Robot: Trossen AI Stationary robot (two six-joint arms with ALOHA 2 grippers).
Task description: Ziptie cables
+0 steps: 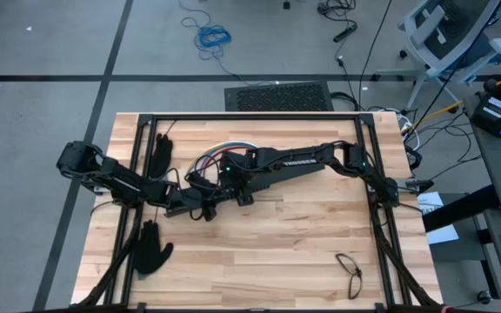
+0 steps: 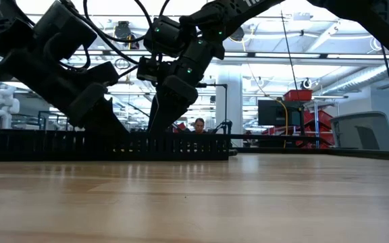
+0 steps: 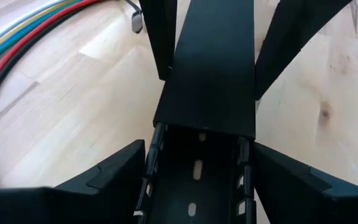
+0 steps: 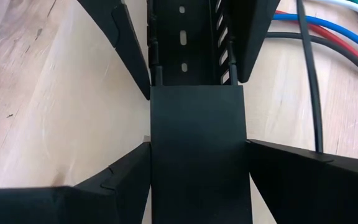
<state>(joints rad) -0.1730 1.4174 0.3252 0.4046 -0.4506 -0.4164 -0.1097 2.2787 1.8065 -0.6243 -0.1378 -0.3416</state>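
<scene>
Your two arms meet over the back-left part of the desk, and both pincers straddle the same black slotted channel. From above, that channel runs lengthwise left to right, tilted slightly, between the two wrists.

Your left pincer has a finger on either side of the slotted, open stretch of the channel. It looks clamped on it, though I can't confirm actual contact. Your right pincer sits the same way around the smooth lid covering the other stretch, fingers snug against its edges. Each wrist view also shows the opposite arm's fingers facing it along the channel.

The cables lie just behind the arms, curling in an arc. From above you get a white, yellow, blue and red loop, half hidden by the right arm. The left wrist view sorts them out: white, yellow-green, blue, red and black strands sweeping side by side across the wood, beside the channel, not in it. The right wrist view catches the blue, red and a dark strand.

The low view only gives you silhouettes of the arms above a long slotted bar. Two black gloves lie at the left, and a small loop of wire at front right. I can't make out any zipties.
</scene>
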